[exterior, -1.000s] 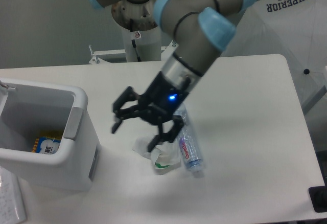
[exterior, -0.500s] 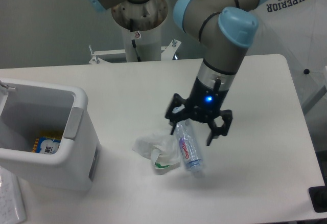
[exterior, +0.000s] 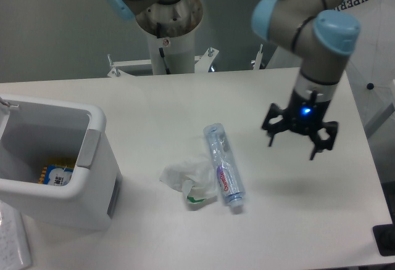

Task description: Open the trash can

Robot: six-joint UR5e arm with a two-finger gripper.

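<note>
The trash can, a large boxy white bin, stands at the left edge of the table. Its top is open and I see inside, where a small yellow and white package lies. A grey push-button strip sits on its right rim. The lid is out of view. My gripper hangs open and empty above the right part of the table, far to the right of the bin, fingers pointing down.
A clear plastic bottle lies on the table near the middle, with a crumpled white tissue touching its left side. The robot base stands behind the table. A dark object sits at the front right corner.
My gripper has swung from above the tissue, near the bin, across the bottle to the right side of the table. It stays open. The bin, bottle and tissue have not moved.
</note>
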